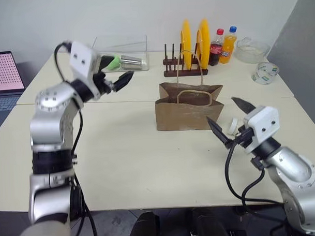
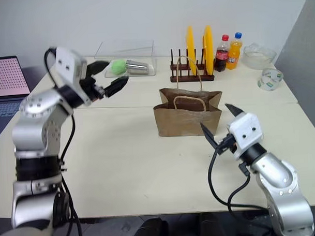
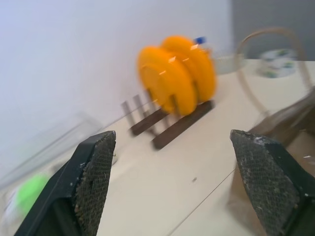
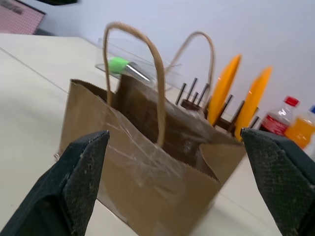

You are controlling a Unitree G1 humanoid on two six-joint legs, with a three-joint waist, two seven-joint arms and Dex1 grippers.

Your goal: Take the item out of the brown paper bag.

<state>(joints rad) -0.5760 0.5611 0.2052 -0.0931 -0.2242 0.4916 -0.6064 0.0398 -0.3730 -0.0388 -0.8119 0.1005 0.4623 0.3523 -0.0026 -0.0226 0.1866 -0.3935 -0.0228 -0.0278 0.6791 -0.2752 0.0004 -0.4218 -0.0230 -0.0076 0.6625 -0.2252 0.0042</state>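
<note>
- The brown paper bag (image 1: 187, 110) stands upright on the bench, right of centre and toward the far side, just in front of a plate rack. It is creased kraft paper, mouth open upward, with two thin tan loop handles; the far handle stands up, the near one does too.
- The item (image 1: 233, 126), small, off-white and rounded, lies on the bench just right of the bag.

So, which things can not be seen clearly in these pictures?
- Inside of the brown paper bag: hidden by its own walls in the eye views, dark in the right wrist view.
- Small off-white object beside the bag: partly behind the right gripper.
- Plate rack: blurred in the left wrist view.
</note>
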